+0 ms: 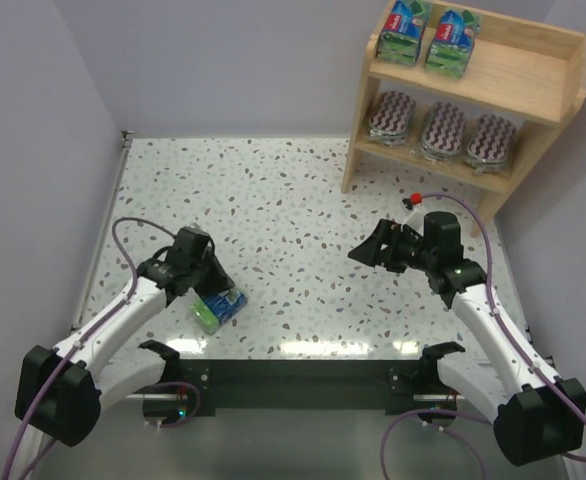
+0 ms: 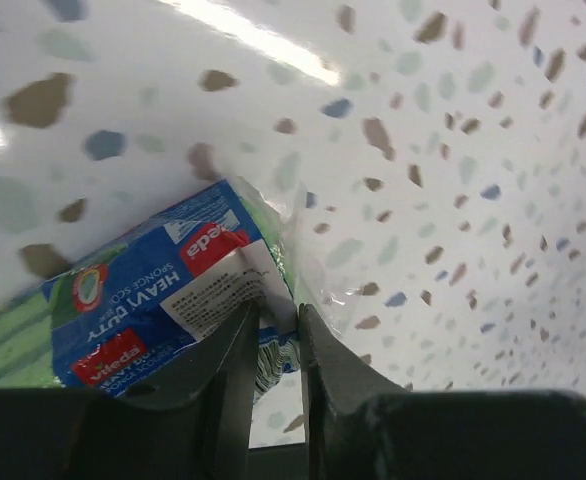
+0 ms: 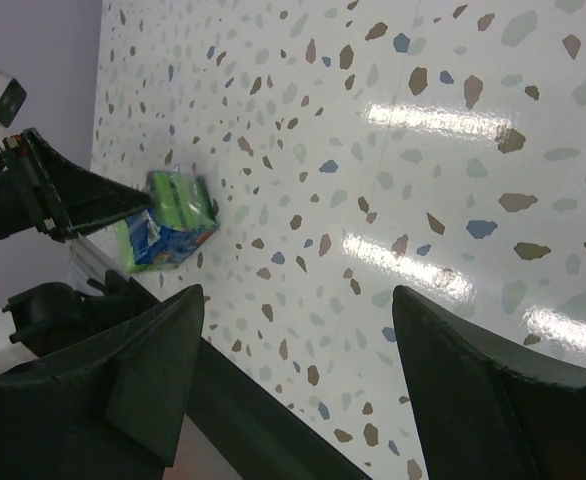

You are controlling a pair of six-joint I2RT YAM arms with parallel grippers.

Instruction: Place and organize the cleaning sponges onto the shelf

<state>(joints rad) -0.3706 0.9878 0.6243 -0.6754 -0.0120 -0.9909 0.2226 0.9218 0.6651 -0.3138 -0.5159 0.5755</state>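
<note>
One green pack point(image 1: 220, 307) on bench point(image 1: 303, 200), well short of shelf point(image 1: 533, 80), long axis slanting roughly toward it | left tool point(image 2: 276, 318) pinching its edge | right tool point(image 3: 298, 300) spread

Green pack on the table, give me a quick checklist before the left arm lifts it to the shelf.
1. Grasp: left gripper shut on the green pack: ok.
2. Hold firm enough to lift: cannot tell; it seems to pinch only the pack's end.
3. Free space on the shelf top tier, right of the two shelved packs: ok.
4. Other arm: right gripper open and empty: ok.
5. Left arm can reach the shelf: cannot tell.
</note>
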